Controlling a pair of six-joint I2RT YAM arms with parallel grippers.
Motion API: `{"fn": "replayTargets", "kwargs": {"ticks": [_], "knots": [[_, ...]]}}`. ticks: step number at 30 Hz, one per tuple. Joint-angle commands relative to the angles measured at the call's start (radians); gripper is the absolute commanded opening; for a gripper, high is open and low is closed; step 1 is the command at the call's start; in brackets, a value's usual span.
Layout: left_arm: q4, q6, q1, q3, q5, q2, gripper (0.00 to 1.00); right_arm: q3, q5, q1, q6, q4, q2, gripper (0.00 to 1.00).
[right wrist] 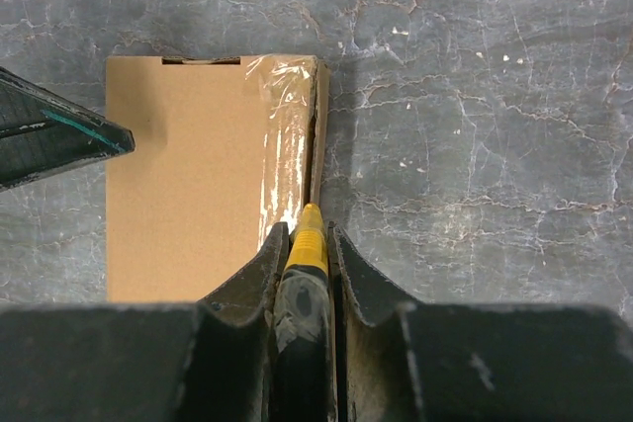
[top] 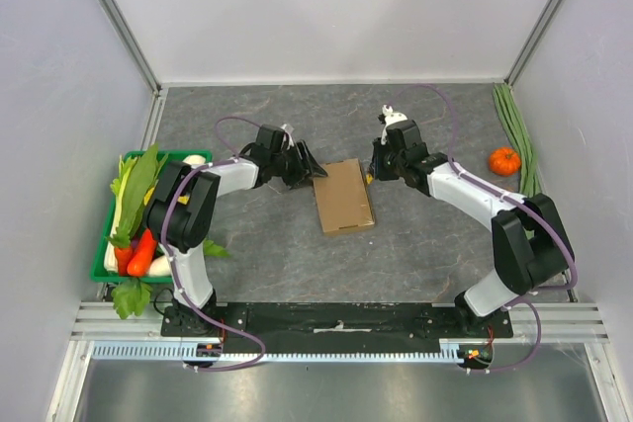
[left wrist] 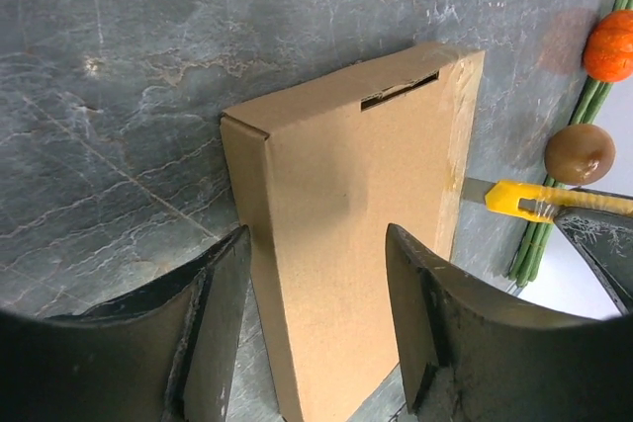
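The box (top: 343, 196) lay flat mid-table. I judged it light, thin card, apt to slide or dent, and best held by its long edges. My right gripper (right wrist: 307, 234) pinched the knife (left wrist: 522, 199), blade at the tape (right wrist: 282, 145) along its 3 o'clock edge. My left gripper (left wrist: 316, 244) hung spread at 10 o'clock.

Cutter body (right wrist: 308, 252) (between jaws) mostly hidden

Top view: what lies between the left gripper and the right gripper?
A flat cardboard box lies between the left gripper and the right gripper, which is shut on a yellow knife at the box's taped edge. The top view shows it.
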Motion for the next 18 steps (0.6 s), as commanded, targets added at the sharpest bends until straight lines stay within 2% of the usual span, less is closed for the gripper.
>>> {"fn": "replayTargets", "kwargs": {"ticks": [1,7,13,15,16,18], "knots": [[0.025,0.034,0.006,-0.028,0.022,-0.043,0.63,-0.014,-0.003,0.002,0.033,0.022,-0.028,0.00],[0.022,0.034,0.008,-0.119,0.030,-0.100,0.59,-0.015,0.005,0.000,0.036,0.022,-0.024,0.00],[0.002,0.048,0.006,-0.134,0.031,-0.106,0.35,-0.009,-0.004,0.002,0.039,0.025,-0.015,0.00],[-0.015,0.055,0.008,-0.131,0.028,-0.095,0.30,-0.007,-0.018,0.002,0.042,0.028,-0.016,0.00],[-0.019,0.058,0.008,-0.130,0.027,-0.089,0.24,-0.006,-0.025,0.002,0.042,0.030,-0.019,0.00],[-0.027,0.061,0.008,-0.128,0.022,-0.083,0.22,-0.003,-0.048,0.002,0.047,0.033,-0.027,0.00]]}}
